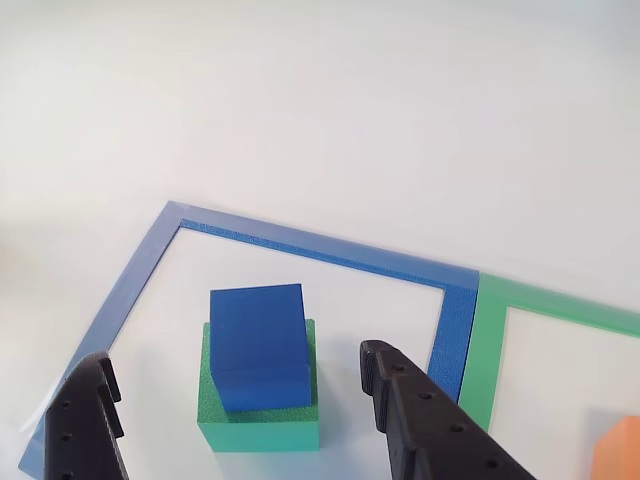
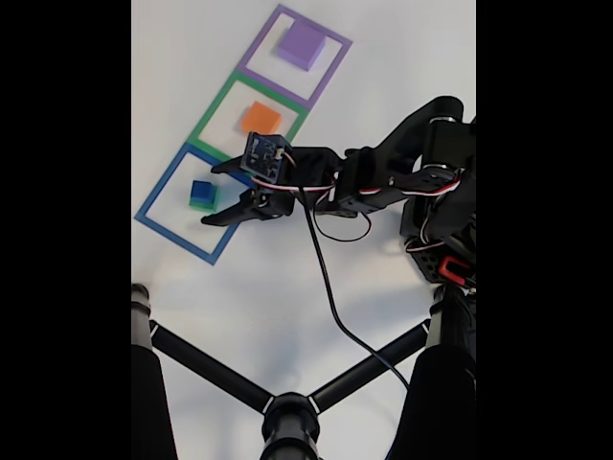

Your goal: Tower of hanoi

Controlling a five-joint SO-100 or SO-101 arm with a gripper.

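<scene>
White tabletop: the claw (image 1: 240, 420) hangs spread, jaws flanking a blue cube (image 1: 257, 345) stacked on a green block (image 1: 260, 425); probably light and rigid, best pinched on its flat sides.

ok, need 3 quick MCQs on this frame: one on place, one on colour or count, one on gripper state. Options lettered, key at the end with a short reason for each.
1. Where is the blue block?
A. On top of the green block, inside the blue frame
B. Alone inside the purple frame
C. On the bare table outside every frame

2. How many outlined squares lie in a row on the table?
A. Two
B. Three
C. Five

3. How does the gripper stand?
A. Shut on the orange block
B. Shut on the purple block
C. Open, holding nothing

Key:
1 A: the blue block sits on the green block within the blue frame.
2 B: the fixed view shows the blue frame, green frame and purple frame.
3 C: the gripper has its fingers apart, one on each side of the stack.
</scene>
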